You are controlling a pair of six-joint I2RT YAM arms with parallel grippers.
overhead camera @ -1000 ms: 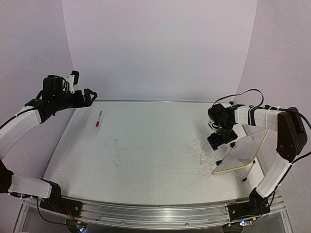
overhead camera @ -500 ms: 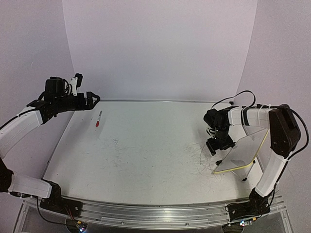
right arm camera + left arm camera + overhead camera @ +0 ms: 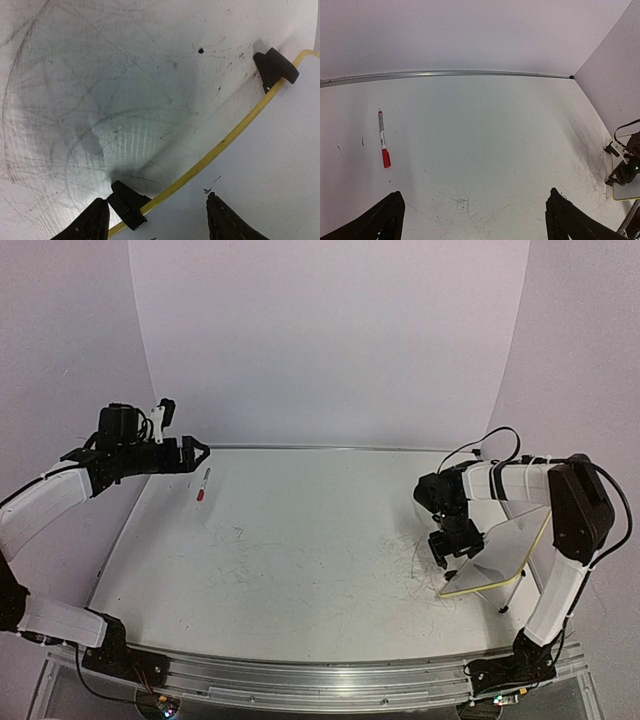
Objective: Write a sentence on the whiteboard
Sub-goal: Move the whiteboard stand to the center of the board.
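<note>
Scribbled white tabletop (image 3: 300, 570), ringed by lilac walls, carries the whiteboard (image 3: 505, 550) at its right side, propped at a tilt on its feet. No red sentence shows on the board, so I judge the writing has not begun. The right gripper (image 3: 156, 202) sits at the board's edge nearest the tabletop's middle. Its jaws stand apart astride the yellow rim (image 3: 225, 142) by a black foot (image 3: 127, 204) and clamp nothing. The marker (image 3: 203, 484) lies untouched at the tabletop's far-left part. Just beside it hovers the left gripper (image 3: 195, 452), spread wide and empty. Taking the marker and all the writing are left.
</note>
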